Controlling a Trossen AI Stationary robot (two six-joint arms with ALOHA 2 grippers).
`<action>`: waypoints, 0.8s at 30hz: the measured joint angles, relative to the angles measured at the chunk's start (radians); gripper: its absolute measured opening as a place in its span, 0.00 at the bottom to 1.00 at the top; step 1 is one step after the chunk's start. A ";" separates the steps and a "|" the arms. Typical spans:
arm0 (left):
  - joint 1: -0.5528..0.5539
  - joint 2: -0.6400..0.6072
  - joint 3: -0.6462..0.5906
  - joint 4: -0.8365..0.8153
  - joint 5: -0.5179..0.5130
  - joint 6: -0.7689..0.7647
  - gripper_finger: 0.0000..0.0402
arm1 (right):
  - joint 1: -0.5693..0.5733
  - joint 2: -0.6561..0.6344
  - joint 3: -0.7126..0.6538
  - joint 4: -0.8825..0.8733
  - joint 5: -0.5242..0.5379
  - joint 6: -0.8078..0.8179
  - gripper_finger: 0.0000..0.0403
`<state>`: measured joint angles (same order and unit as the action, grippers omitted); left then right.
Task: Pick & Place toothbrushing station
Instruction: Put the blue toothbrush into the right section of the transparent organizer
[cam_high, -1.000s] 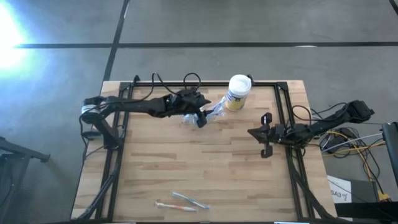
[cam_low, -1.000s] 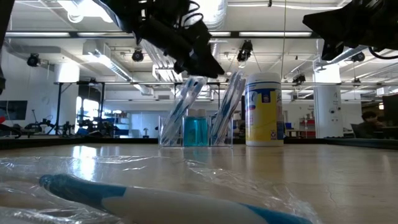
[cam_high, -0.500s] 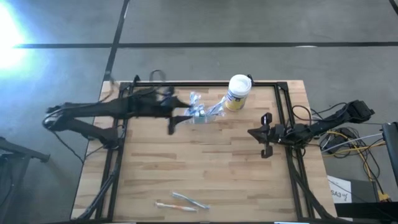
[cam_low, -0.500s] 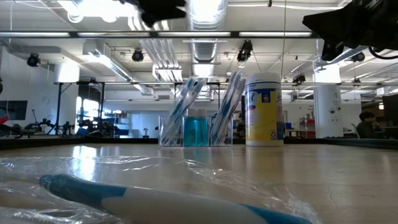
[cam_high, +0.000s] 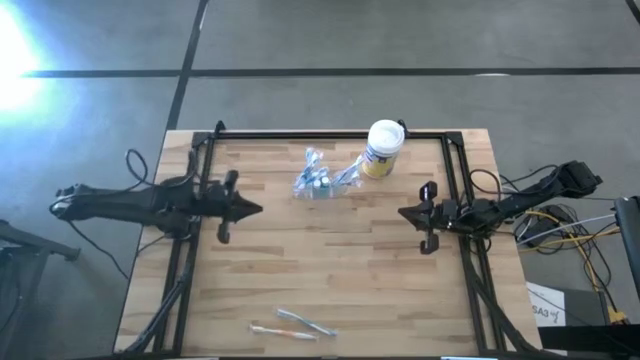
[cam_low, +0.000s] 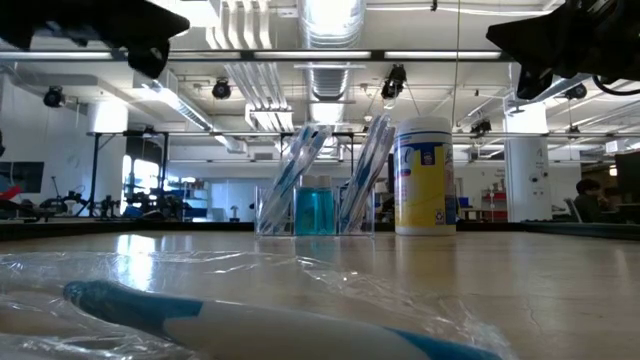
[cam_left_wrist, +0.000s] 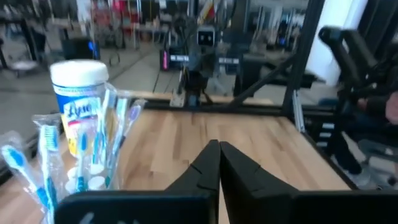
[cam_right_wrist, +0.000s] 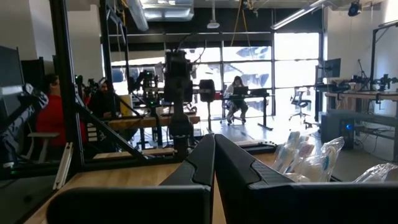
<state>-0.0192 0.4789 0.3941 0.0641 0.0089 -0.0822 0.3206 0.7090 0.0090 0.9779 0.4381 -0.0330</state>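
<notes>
The toothbrushing station (cam_high: 322, 180), a low clear holder with blue-and-white toothbrushes leaning in it, stands on its base at the table's far middle, just left of the white canister (cam_high: 383, 147). It also shows in the low view (cam_low: 315, 205) and the left wrist view (cam_left_wrist: 81, 168). My left gripper (cam_high: 257, 209) hovers shut near the table's left edge, pointing level toward the right, well clear of the station. Pointing left, my right gripper (cam_high: 403, 213) waits shut near the right edge. Both wrist views show the fingers together: left (cam_left_wrist: 217, 152), right (cam_right_wrist: 213, 146).
Two plastic-wrapped toothbrushes (cam_high: 295, 325) lie near the table's front edge, large in the low view's foreground (cam_low: 250, 325). A black frame rail (cam_high: 330, 136) runs around the tabletop. Bare wood lies between the two grippers.
My left gripper has drawn back level from the toothbrushing station toward the table's left edge. Its fingers, apart at the station a second ago, are now together. The station stays standing where it was beside the canister.
</notes>
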 joint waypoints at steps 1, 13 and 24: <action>0.000 -0.041 -0.036 0.021 -0.001 0.001 0.02 | 0.000 0.000 0.000 0.000 0.000 0.000 0.02; 0.004 -0.412 -0.253 -0.034 -0.019 0.029 0.01 | 0.000 0.001 0.000 -0.003 0.003 -0.004 0.02; 0.004 -0.463 -0.384 -0.052 -0.020 0.035 0.03 | -0.001 0.002 0.000 -0.011 0.010 -0.004 0.02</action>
<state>-0.0151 0.0157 0.0105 0.0124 -0.0107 -0.0475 0.3199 0.7113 0.0090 0.9672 0.4480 -0.0372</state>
